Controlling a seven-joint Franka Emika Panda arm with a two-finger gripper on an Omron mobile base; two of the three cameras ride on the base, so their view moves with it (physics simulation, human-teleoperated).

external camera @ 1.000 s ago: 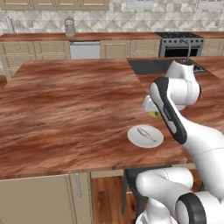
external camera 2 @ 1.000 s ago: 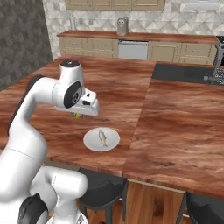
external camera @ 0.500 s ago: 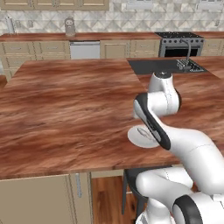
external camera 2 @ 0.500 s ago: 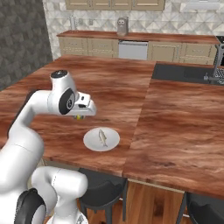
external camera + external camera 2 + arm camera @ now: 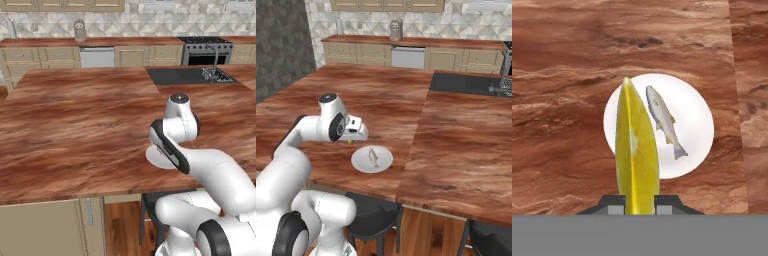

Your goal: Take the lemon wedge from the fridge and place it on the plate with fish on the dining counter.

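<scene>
White Franka arm's 2-finger gripper [image 5: 639, 202] has its jaws clamped on the bright yellow crescent lemon wedge [image 5: 636, 155], which stands edge-on between the 2 dark finger tips in the hand view. The wedge lies over the left part of the round flat white plate [image 5: 694, 127] below it. On the plate sits 1 small greyish fish [image 5: 663, 121], lying slanted just beside the wedge as seen from the hand camera. Contact between wedge and plate cannot be told.

In the right base view the white hand [image 5: 354, 131] hangs low over the reddish-brown wood-grain dining counter [image 5: 381, 100], at the left rim of the plate [image 5: 384, 161]. A small bit of yellow wedge [image 5: 349, 142] peeks out under the hand. The fish [image 5: 373, 157] lies near the plate's middle.

In the left base view the arm's elbow and forearm cover most of the plate [image 5: 156, 159]; only its left edge shows near the counter's [image 5: 75, 120] front edge. Gripper itself is hidden there.

Background: a black sink with faucet [image 5: 212, 74] set in the counter's far right, a wall counter with a stainless stove [image 5: 206, 49] and a white dishwasher panel [image 5: 97, 57]. Dark stool [image 5: 373, 220] under the counter's front edge.
</scene>
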